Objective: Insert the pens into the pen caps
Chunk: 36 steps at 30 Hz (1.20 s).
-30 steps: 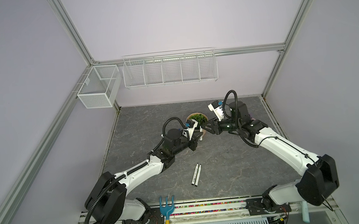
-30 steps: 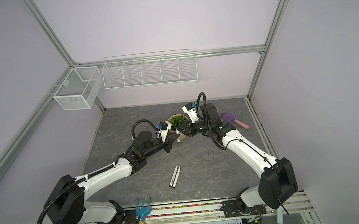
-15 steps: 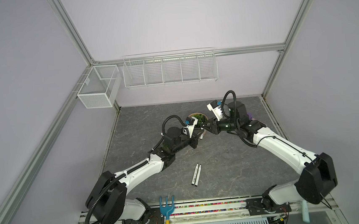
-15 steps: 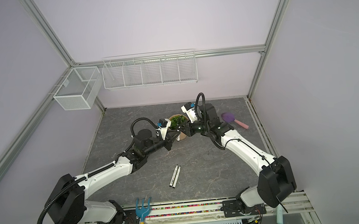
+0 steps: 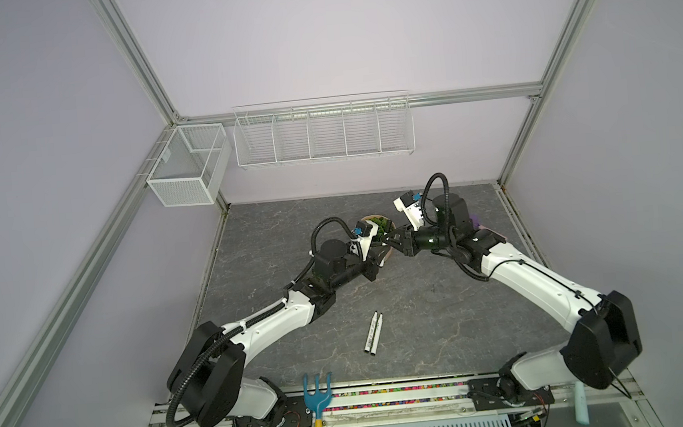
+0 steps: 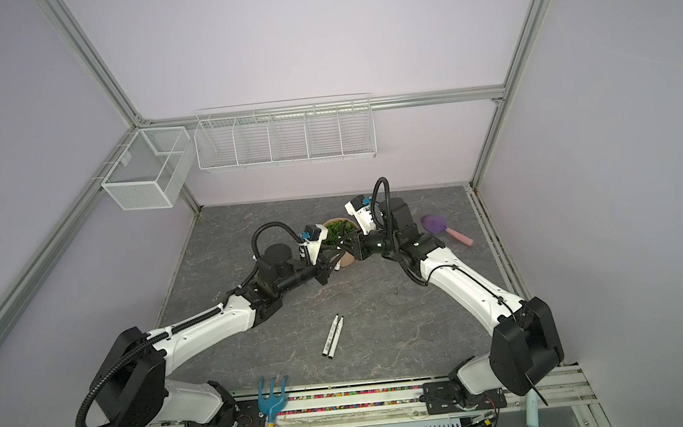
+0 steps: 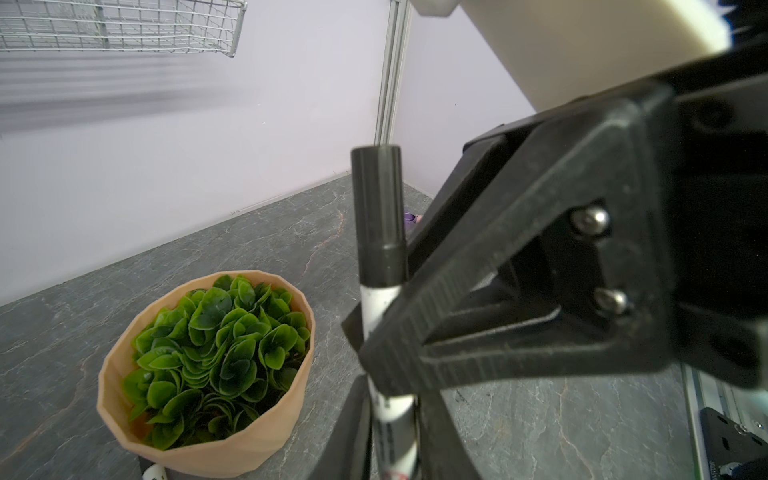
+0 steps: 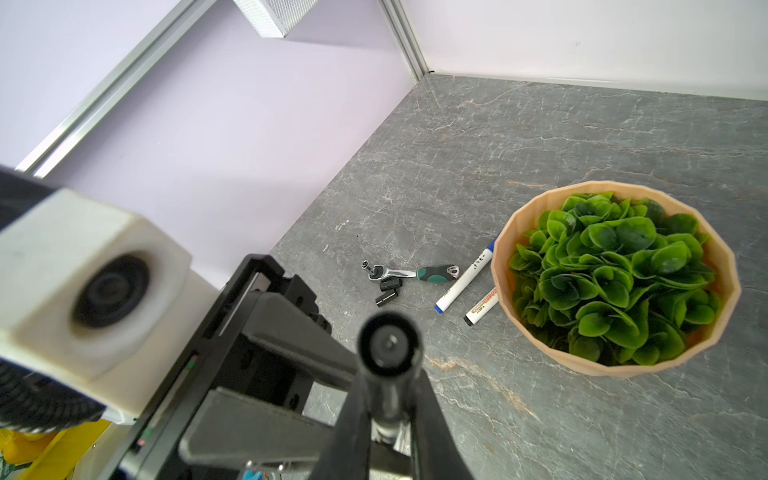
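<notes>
Here the pot [image 8: 513,241] hides part of one pen [image 8: 482,308].

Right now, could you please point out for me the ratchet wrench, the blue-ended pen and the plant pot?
ratchet wrench [image 8: 409,273], right wrist view, on its metal shaft.
blue-ended pen [image 8: 465,277], right wrist view, on its white barrel.
plant pot [image 8: 602,369], right wrist view, on its outer wall.

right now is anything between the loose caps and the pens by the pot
Nothing visible lies between the caps and the pens. The wrench lies alongside the caps, its handle near the blue-ended pen; the plant pot stands on the pens' other side.
</notes>
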Motion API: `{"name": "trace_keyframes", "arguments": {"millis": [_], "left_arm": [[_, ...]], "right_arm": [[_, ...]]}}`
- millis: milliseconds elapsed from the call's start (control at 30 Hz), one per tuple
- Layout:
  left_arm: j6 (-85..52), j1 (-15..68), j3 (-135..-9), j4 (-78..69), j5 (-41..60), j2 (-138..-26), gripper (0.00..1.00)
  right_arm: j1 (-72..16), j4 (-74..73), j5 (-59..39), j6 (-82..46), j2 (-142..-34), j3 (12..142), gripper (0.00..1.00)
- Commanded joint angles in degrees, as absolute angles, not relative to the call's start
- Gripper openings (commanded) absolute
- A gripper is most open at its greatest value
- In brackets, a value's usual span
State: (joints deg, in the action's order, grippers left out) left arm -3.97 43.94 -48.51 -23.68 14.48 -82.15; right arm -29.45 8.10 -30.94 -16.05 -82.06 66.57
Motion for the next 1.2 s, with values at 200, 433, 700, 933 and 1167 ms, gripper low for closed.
{"name": "trace_keyframes", "arguments": {"millis": [200, 433, 700, 933, 1167], "left_arm": [[-1.36, 44.21, -52.17, -22.21, 16.26, -83.41, 0.08], [-2.44, 44.21, -51.55, -21.51, 15.89, -83.58, 0.0], [-5.64, 44.21, -48.62, -27.09, 16.74, -84.28, 0.0], [-6.56, 44.21, -47.01, -28.3, 16.9, -83.67, 0.0], [-7.16, 44.21, -46.04, -29.17, 16.7, -83.23, 0.0]], "right_arm": [[-30.06, 8.78, -31.47, -14.59, -80.94, 66.45, 0.1], [-30.04, 9.52, -31.15, -14.13, -80.34, 67.09, 0.17], [-29.62, 10.52, -27.94, -13.64, -78.26, 67.75, 0.41], [-27.75, 10.91, -25.99, -13.41, -77.08, 69.07, 0.43], [-27.61, 10.02, -27.23, -14.14, -79.39, 71.07, 0.38]]}}
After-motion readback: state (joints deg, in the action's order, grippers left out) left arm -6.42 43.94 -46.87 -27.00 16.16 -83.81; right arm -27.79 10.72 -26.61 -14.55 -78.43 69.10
